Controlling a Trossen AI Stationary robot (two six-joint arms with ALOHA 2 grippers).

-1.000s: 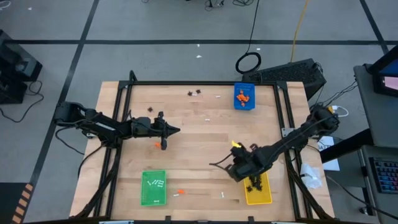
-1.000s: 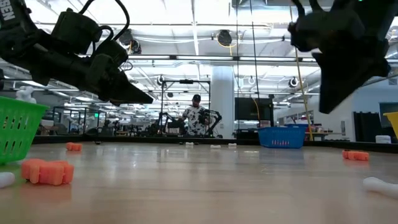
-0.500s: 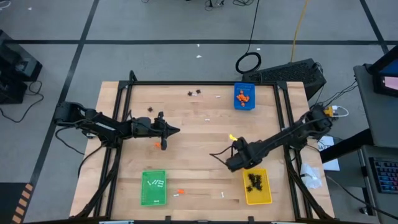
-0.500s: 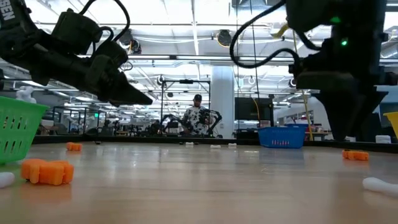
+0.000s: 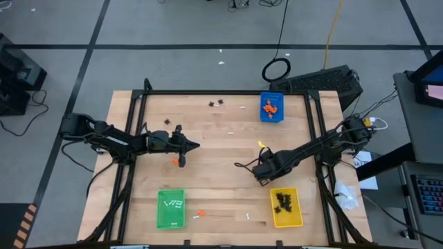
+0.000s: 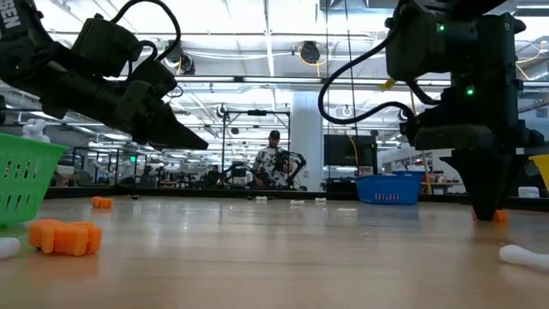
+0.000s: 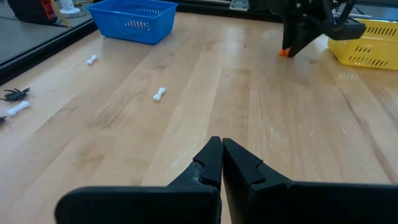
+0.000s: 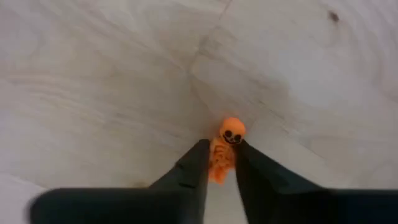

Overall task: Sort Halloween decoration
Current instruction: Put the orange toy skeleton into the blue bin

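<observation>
Two grippers over a wooden table [image 5: 221, 138]. Right gripper [image 8: 219, 163], near the yellow tray [image 5: 286, 207] of black spiders [image 5: 282, 201], points down with its fingers [image 8: 189, 167] flanking an orange skeleton trinket [image 8: 224, 152] lying on the wood; whether they pinch it cannot be told. Left gripper [image 7: 221, 149], clenched and empty, hovers left of centre. Blue tray [image 5: 271, 107] holds orange pieces; green tray [image 5: 171, 208] holds white bones [image 5: 172, 204]. Loose trinkets lie scattered.

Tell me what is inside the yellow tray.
In the high view the yellow tray holds a cluster of black spider-like shapes toward its far end; the rest of its floor shows bare. How many there are cannot be told, and any lying under others are hidden.
</observation>
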